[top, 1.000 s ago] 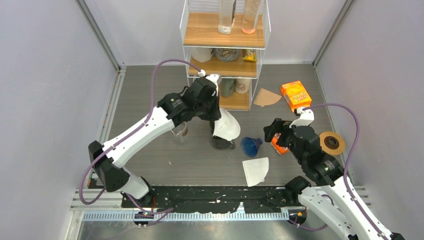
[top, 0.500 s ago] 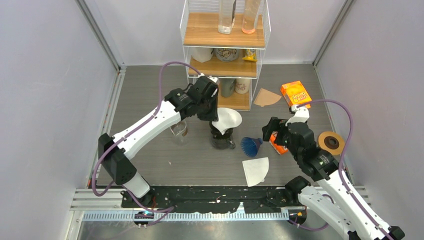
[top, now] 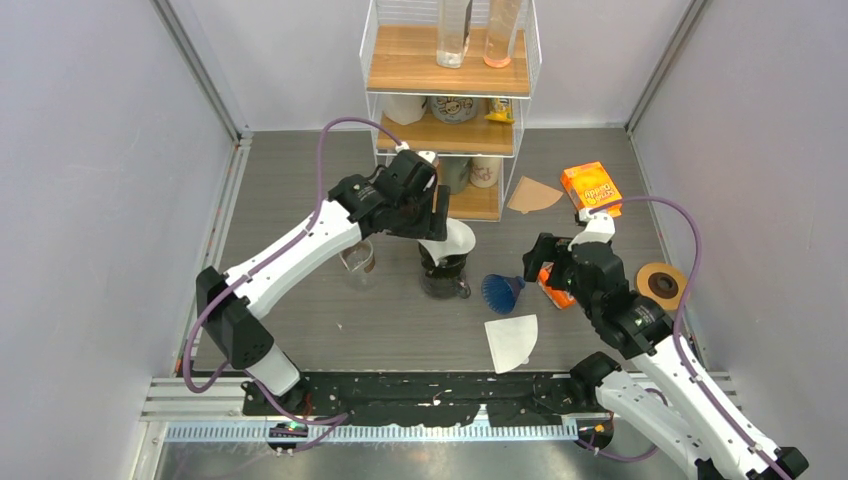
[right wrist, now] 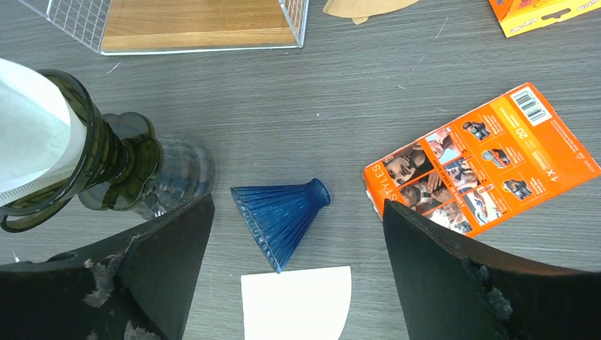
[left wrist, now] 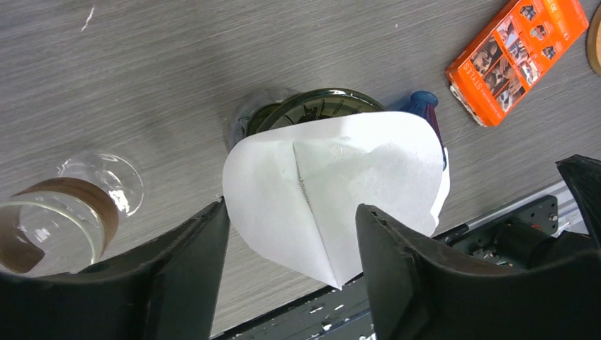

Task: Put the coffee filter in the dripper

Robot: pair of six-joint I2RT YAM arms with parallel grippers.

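A second ago the coffee filter (left wrist: 333,191) hung pinched in the left hand (left wrist: 292,207) in front of the dripper (right wrist: 99,152). Now the white paper cone stands in the dripper's mouth and the hand's fingers have parted.

The filter is open and sits a little askew, much of it rising above the dark green rim. The left hand hovers just above the dripper with its fingers well apart. The filter lies between them; one edge comes close to a finger, and I cannot tell whether they touch. The dripper itself sits on a glass carafe on the grey table (top: 300,180).

The right hand (right wrist: 298,205) hangs to the right of the dripper, spread wide and holding nothing.

- A blue ribbed cone (right wrist: 280,216) lies on its side just to the right of the dripper, between it and the right hand.
- An orange box (right wrist: 482,166) lies beyond the cone, further right.
- A second white filter (right wrist: 298,301) lies flat, to the right of the dripper and nearer the arm bases.
- A glass cup (left wrist: 57,219) with a brown band stands just to the left of the dripper.
- The wire shelf rack (top: 450,100) stands behind the dripper.
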